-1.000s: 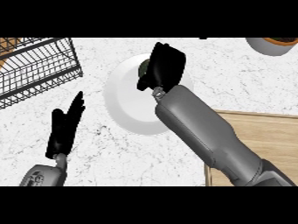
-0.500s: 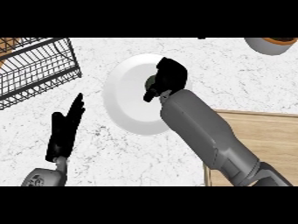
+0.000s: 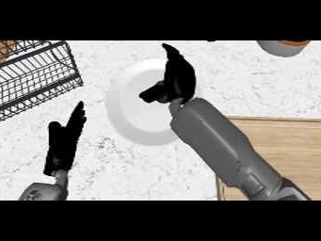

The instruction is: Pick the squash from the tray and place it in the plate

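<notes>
The white speckled worktop [image 3: 260, 89] holds a wire tray [image 3: 31, 80] at the left and a white plate [image 3: 138, 113] in the middle. The right robot hand [image 3: 173, 82] has just opened up over the plate; a moment ago it was more curled. The squash is probably on the plate, mostly covered by the right hand. The left robot hand [image 3: 64, 141] rests open, holding nothing.

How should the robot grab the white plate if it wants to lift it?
Probably by the rim at its left edge: the plate lies flat, so only the thin rim offers a hold, and the right hand covers its right side.
</notes>
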Available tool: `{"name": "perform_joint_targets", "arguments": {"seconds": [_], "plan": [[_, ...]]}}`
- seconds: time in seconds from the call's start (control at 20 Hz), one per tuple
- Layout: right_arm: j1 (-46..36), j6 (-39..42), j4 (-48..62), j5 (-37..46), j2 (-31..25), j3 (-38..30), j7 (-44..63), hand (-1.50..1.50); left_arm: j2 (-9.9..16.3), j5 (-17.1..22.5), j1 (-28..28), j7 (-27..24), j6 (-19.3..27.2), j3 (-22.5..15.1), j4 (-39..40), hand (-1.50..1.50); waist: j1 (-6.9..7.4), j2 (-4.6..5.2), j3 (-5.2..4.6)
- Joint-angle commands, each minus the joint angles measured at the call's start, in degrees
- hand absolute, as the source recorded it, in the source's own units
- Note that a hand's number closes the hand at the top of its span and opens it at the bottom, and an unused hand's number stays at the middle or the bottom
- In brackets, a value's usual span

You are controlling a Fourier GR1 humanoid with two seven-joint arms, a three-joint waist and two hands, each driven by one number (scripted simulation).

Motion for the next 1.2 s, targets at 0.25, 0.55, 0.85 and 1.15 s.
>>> {"name": "perform_joint_targets", "arguments": {"seconds": [0.25, 0.55, 0.85, 1.15], "plan": [[11.8, -13.2, -15.3, -11.8, 0.0, -2.4, -13.4, -1.50, 1.2, 0.2, 1.8, 3.0, -0.2, 1.1, -3.9, 0.00, -1.05, -0.44, -0.03], [19.7, -11.8, -14.2, -19.3, 0.0, -1.4, -29.6, -1.50, 0.9, 0.4, 1.8, -1.1, -2.1, 3.0, 0.0, 0.00, -1.28, -0.25, -0.07], [15.4, -8.9, -10.8, -21.9, 0.0, -3.5, -33.1, -1.50, -0.8, -1.0, 4.1, 1.3, -2.1, 2.3, -3.9, 0.00, -1.35, -0.35, -0.08], [13.6, -17.1, -5.9, -26.4, 0.0, 4.4, -32.9, -1.50, -0.9, -1.1, -2.4, -1.0, -3.3, 5.2, 4.5, 0.00, -1.25, -0.24, -0.10]]}}
